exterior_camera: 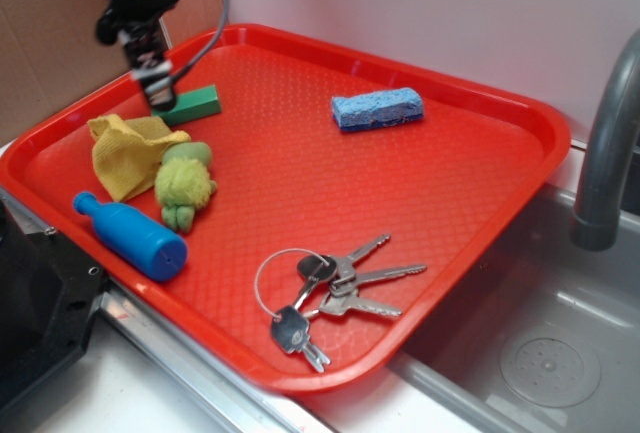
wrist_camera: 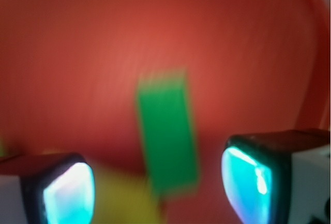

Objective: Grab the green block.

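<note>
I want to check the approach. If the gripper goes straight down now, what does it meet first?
Probably the small dark-green rectangular block, lying between the open gripper fingers; depth is unclear.

You are looking at a kitchen-style sink counter that is serving as a robot test bench. At the right edge of the frame a grey faucet [exterior_camera: 608, 143] is curving down over a steel sink basin [exterior_camera: 540, 353], whose round drain [exterior_camera: 551, 371] is showing at the lower right. A red cafeteria tray [exterior_camera: 520, 203] is sitting beside the basin, carrying a mixed set of small props. Brown cardboard [exterior_camera: 60, 33] is filling the upper left, and a plain white wall [exterior_camera: 420, 13] is running behind.
</note>
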You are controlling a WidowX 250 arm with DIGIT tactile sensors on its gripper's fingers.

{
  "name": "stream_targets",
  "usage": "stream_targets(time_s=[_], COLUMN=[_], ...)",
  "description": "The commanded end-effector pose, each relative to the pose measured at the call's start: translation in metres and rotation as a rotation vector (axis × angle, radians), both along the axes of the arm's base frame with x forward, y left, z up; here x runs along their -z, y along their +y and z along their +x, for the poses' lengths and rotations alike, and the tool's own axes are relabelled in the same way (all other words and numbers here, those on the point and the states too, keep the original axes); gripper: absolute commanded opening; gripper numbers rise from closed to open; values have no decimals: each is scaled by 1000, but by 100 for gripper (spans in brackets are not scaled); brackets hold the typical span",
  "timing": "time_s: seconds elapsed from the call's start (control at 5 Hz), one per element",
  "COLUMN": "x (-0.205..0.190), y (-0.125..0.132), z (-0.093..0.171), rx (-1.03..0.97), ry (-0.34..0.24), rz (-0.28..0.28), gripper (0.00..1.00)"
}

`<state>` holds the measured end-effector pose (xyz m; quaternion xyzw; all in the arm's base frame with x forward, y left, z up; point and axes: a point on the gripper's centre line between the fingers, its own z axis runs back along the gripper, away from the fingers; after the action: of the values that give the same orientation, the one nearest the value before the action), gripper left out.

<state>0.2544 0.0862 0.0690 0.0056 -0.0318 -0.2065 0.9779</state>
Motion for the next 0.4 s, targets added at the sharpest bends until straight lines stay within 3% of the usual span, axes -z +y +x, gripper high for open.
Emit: stream_targets(time_s=[0.0, 0.2], x=[23, 15], y=[-2, -1], z=[11, -12], rx=[15, 14], ry=[43, 18], rz=[41, 34], gripper=[100, 100])
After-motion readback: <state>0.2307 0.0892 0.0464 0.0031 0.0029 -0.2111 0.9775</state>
